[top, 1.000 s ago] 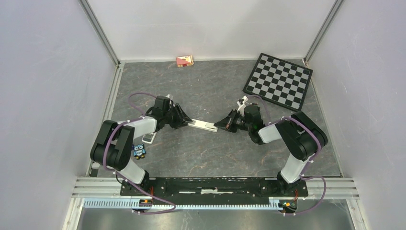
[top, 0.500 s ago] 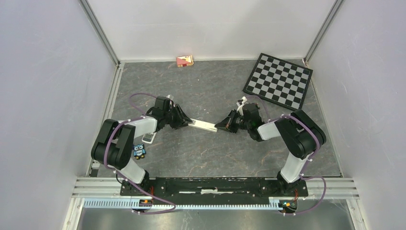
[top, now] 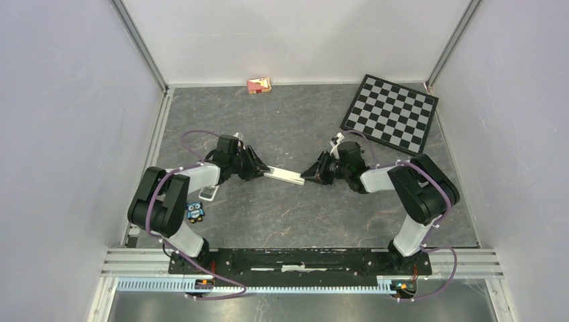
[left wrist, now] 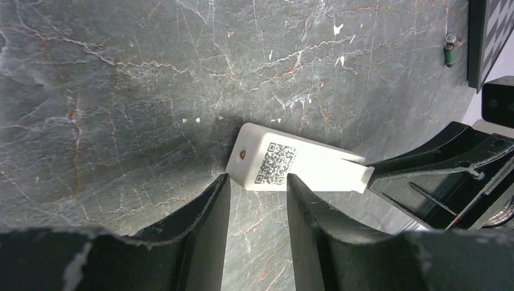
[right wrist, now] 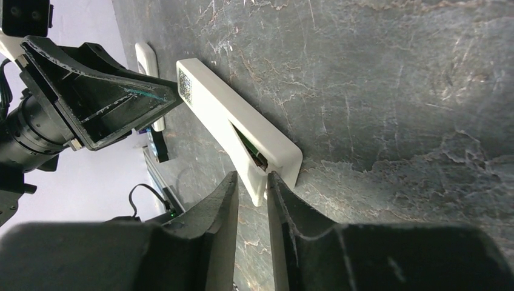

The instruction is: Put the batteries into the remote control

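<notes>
Checkerboard (top: 390,113), red box (top: 259,85), owl figure (top: 194,211) on marble table (top: 288,215).

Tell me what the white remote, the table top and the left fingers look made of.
Remote: likely white plastic, smooth, with moulded rounded edges.
Table top: dark grey stone or a stone-look laminate, matte, with pale and rusty veins.
Left fingers: probably black plastic, dull, with rough, chipped edges.

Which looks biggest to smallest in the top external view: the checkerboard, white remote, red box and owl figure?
1. checkerboard
2. white remote, slim but longest of the rest, its ends partly hidden
3. red box and owl figure: they look about alike, so no ranking between them
</notes>
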